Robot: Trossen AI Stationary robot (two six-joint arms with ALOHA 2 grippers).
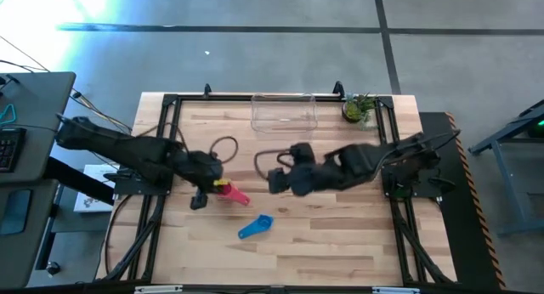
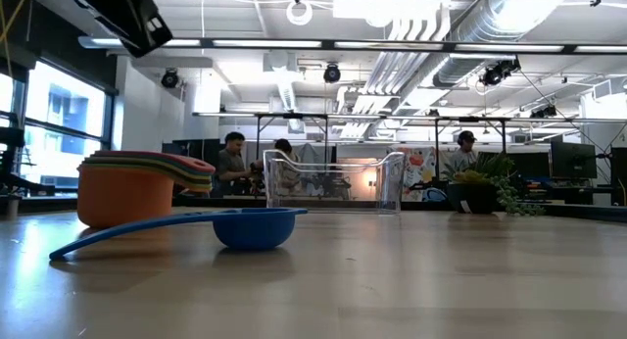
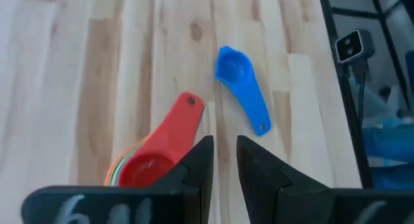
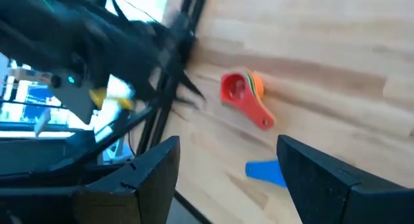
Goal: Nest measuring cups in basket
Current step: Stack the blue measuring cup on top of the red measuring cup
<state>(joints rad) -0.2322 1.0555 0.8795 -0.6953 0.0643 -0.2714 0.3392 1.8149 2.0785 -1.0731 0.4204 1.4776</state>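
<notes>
A nested stack of measuring cups [image 1: 228, 189], coral-red on top, sits on its base left of the table's centre; the left wrist view shows the stack [image 3: 145, 167] too. One blue cup [image 1: 255, 227] lies alone nearer the near edge, seen as the blue cup [image 3: 234, 68] and the blue cup [image 2: 253, 226]. The clear basket [image 1: 284, 112] stands at the far edge with nothing in it. My left gripper [image 1: 201, 199] hovers just left of the stack, its fingers [image 3: 224, 143] a narrow gap apart, holding nothing. My right gripper [image 1: 276, 182] hangs part open [image 4: 226, 160] right of the stack.
A small potted plant [image 1: 359, 109] stands at the far right corner beside the basket. Cables loop from my arms above the table. A black frame runs along the table's edges [image 1: 161, 141]. People sit in the room beyond [image 2: 233, 163].
</notes>
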